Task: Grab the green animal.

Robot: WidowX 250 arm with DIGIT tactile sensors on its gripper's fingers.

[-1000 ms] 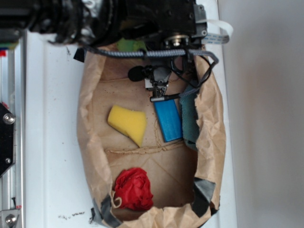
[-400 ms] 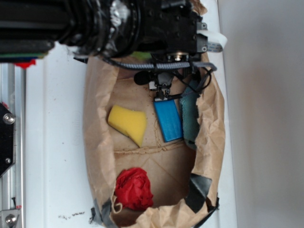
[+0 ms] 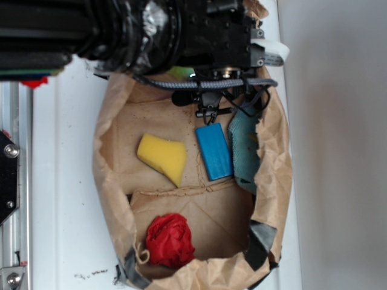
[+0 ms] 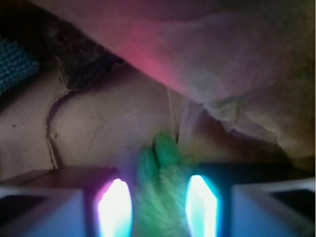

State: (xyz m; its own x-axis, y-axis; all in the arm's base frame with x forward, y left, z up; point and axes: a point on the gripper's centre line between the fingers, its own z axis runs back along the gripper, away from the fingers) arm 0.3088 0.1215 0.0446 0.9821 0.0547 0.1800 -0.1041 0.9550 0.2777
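Observation:
The green animal [image 4: 161, 190] is a fuzzy lime-green plush with darker green limbs, blurred at the bottom middle of the wrist view. It lies between my gripper's [image 4: 157, 185] two glowing fingers, and a thin gap shows on its left side. The gripper looks open around it. In the exterior view only a green sliver of the animal [image 3: 179, 72] shows under the black arm, at the far end of the brown paper bag [image 3: 273, 181]. There the gripper [image 3: 208, 112] hangs just beyond the blue block.
Inside the bag lie a yellow sponge wedge [image 3: 162, 157], a blue block [image 3: 213, 152], a teal cloth [image 3: 245, 151] along the right wall and a crumpled red cloth [image 3: 170, 240] at the near end. Crinkled paper walls rise close around the gripper.
The gripper has moved from over the blue block's top edge toward the far end of the bag. The bag's walls have shifted and spread wider.

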